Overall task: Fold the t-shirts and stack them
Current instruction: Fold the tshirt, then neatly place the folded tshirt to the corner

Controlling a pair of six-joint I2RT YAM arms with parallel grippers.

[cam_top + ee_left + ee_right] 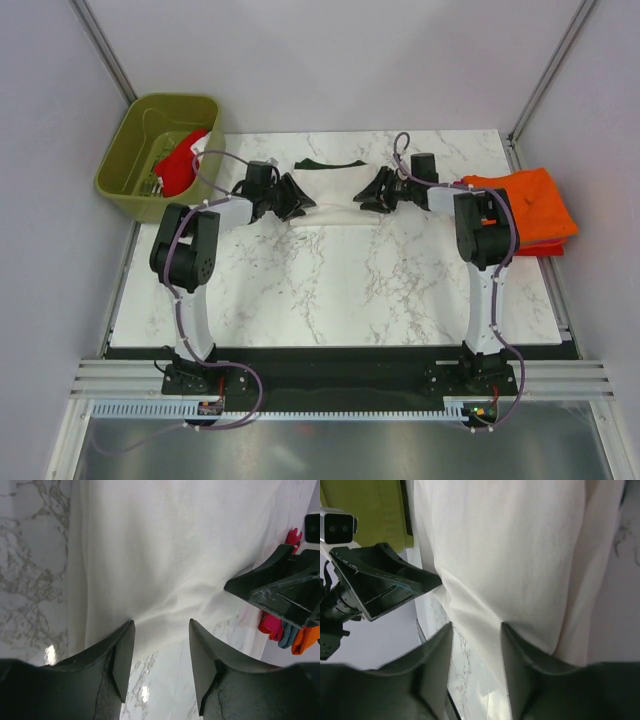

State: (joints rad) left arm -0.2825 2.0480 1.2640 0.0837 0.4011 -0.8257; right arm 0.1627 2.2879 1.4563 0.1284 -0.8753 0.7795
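Observation:
The cream t-shirt point(330, 192) lies folded at the back middle of the table, its dark green collar point(330, 163) on the far side. My left gripper point(296, 197) is open at the shirt's left end; in the left wrist view point(161, 625) its fingertips reach the cream cloth point(165, 545), with cloth and marble between the fingers. My right gripper point(367, 192) is open at the right end; in the right wrist view point(476, 626) a cream cloth point(520, 540) edge runs between the spread fingers. A folded orange t-shirt point(525, 205) lies on a red one point(548, 249) at the right.
An olive-green bin point(125, 175) at the back left holds a red shirt point(180, 165). The marble table point(330, 290) extends in front of the arms. In the left wrist view the right gripper point(280, 587) shows, with the stacked shirts point(287, 632) behind it.

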